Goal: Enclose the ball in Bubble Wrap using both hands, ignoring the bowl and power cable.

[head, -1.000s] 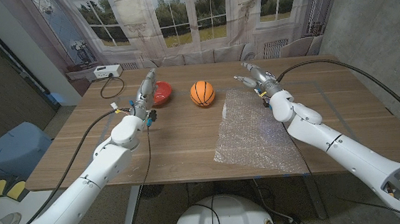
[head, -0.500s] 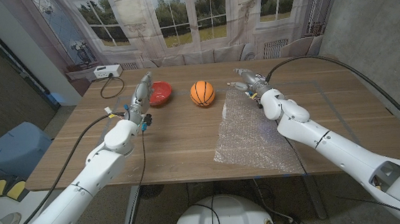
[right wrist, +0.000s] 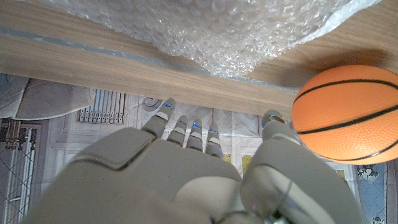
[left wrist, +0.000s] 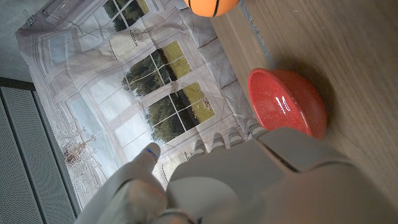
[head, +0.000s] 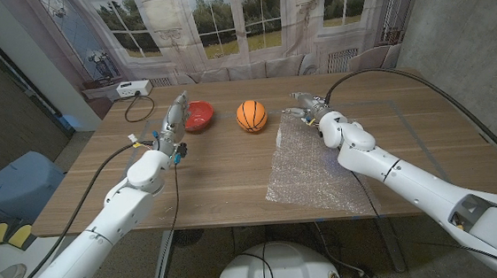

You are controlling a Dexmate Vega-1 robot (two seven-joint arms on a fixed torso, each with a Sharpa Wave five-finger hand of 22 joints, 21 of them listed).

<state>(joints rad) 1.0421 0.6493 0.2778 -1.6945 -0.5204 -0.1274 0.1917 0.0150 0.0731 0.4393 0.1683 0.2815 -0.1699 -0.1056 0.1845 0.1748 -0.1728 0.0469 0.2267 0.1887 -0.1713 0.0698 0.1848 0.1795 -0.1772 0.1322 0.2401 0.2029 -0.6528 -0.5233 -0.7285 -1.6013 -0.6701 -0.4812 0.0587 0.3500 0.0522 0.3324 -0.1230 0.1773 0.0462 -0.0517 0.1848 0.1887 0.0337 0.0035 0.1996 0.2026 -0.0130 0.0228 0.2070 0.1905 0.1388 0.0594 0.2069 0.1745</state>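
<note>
Head view: your right hand [head: 306,105] hovers empty, fingers spread, at the Bubble Wrap's [head: 311,161] far edge, near the ball [head: 251,116] on the surface [head: 225,176]. Your left hand [head: 175,112], fingers extended, holds nothing beside the red bowl [head: 200,115].

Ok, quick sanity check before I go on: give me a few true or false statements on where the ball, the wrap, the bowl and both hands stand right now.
1. The ball already sits on the Bubble Wrap. False: it rests on bare wood just beyond the sheet's far left corner.
2. The right hand holds nothing. True: its fingers are spread beside the ball.
3. The red bowl lies between the ball and the wrap. False: it is on the ball's other side, by the left hand.
4. The left hand grips the bowl. False: it is next to the bowl, empty.
5. The Bubble Wrap lies spread on the table. True.
</note>
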